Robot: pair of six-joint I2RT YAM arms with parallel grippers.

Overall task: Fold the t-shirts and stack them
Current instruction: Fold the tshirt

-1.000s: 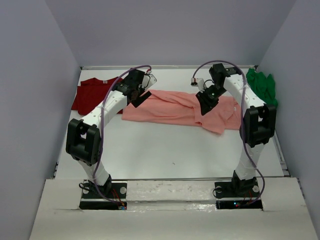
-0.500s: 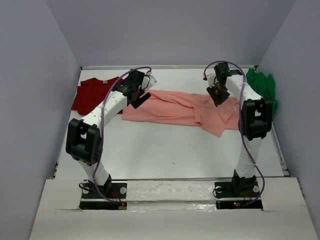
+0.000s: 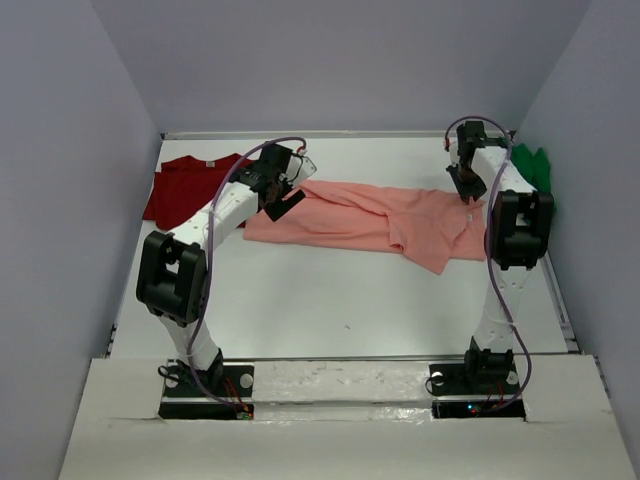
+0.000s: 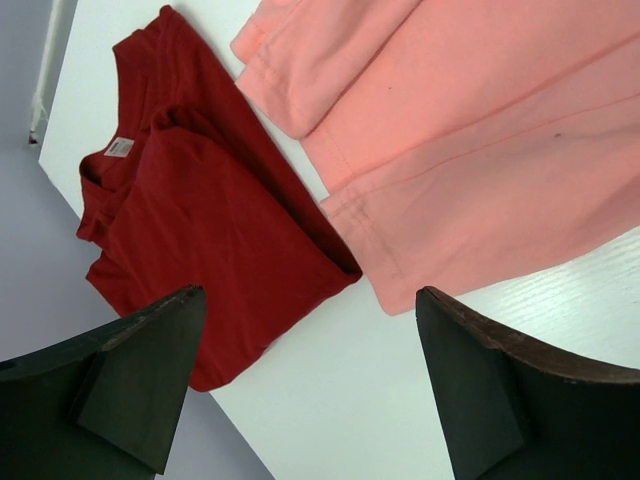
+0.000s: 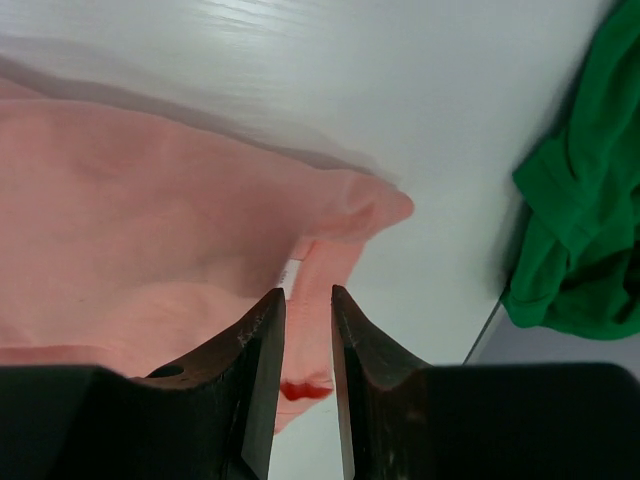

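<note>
Logging the salmon-pink shirt (image 3: 370,215): it is lying spread in a long rumpled band across the far half of the table (image 3: 340,300), between the two arms. The right jaws are standing narrow and open just above the shirt's far right corner, not yet gripping it. In the right wrist view the pink cloth is lying below the slim, empty gap between the two fingers (image 5: 262,350), and its edge beyond them is lying on the table, blurred. The green shirt (image 3: 535,168) is sitting bunched at the far right edge, near those jaws but apart from them.

The left jaws are gaping wide and gripping nothing, hovering over the pink shirt's left end. The dark red shirt (image 3: 185,188) is lying loosely folded at the far left, neck label (image 4: 120,147) facing up. Its corner is either touching the pink hem or sitting just beside it; cannot tell which.
</note>
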